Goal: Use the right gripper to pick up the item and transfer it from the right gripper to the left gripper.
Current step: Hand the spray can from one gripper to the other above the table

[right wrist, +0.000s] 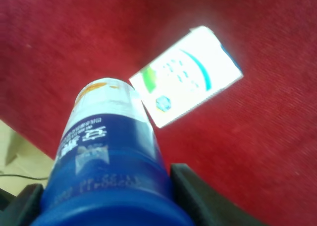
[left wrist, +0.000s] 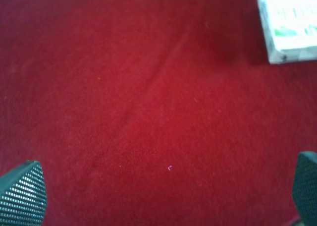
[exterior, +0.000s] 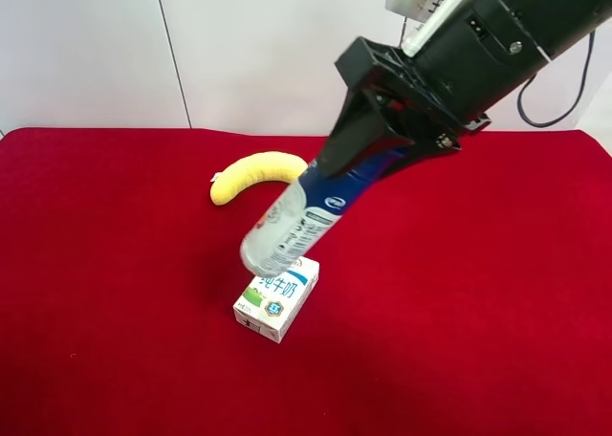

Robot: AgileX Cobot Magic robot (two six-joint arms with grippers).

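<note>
My right gripper [exterior: 368, 163], on the arm at the exterior high view's right, is shut on the item, a slim white bottle [exterior: 296, 221] with blue print. It grips the dark blue end. The bottle hangs tilted in the air, its white end low and just above the white milk carton [exterior: 277, 299]. In the right wrist view the bottle [right wrist: 106, 156] sits between the black fingers [right wrist: 198, 191], with the carton [right wrist: 190, 77] beyond it. My left gripper [left wrist: 163, 191] is open and empty over the red cloth, out of the exterior high view.
A yellow banana [exterior: 253, 173] lies on the red cloth [exterior: 115, 293] behind the carton. The carton also shows at a corner of the left wrist view [left wrist: 290, 23]. A white wall stands behind the table.
</note>
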